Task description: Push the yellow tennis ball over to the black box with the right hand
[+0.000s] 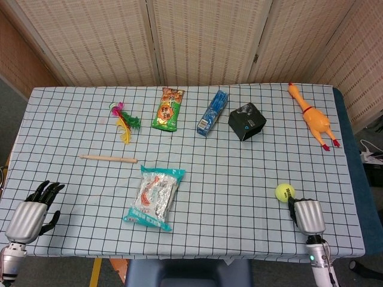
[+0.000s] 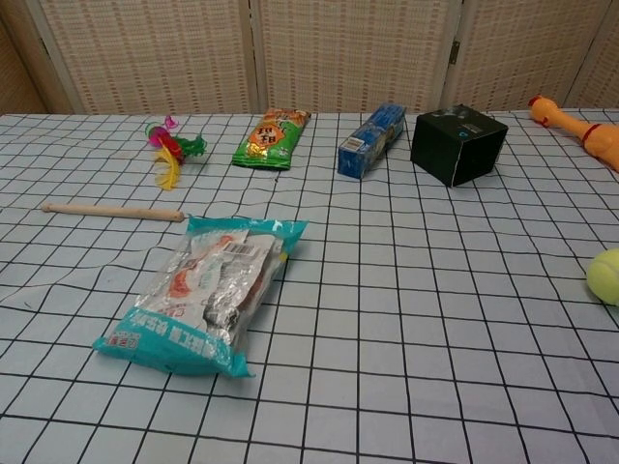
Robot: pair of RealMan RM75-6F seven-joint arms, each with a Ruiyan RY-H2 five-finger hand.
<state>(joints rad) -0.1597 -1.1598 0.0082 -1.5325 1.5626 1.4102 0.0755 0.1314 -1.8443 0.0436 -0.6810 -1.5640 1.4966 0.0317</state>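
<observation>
The yellow tennis ball (image 1: pixel 285 192) lies near the table's front right; the chest view shows the ball (image 2: pixel 606 276) at its right edge. Far behind it, in the back row, stands the black box (image 1: pixel 246 121), also seen as the black box (image 2: pixel 457 145). My right hand (image 1: pixel 308 216) sits just in front and to the right of the ball, its dark fingertips (image 1: pixel 293 204) close to it; I cannot tell whether they touch. Its fingers are mostly hidden under the silver back. My left hand (image 1: pixel 30 212) rests at the front left corner with fingers spread, holding nothing.
A foil snack bag (image 1: pixel 155 197) lies front centre and a wooden stick (image 1: pixel 108 158) to its left. The back row holds a feather toy (image 1: pixel 124 119), a green packet (image 1: pixel 168 109) and a blue pack (image 1: pixel 213 112). A rubber chicken (image 1: pixel 313 118) lies back right.
</observation>
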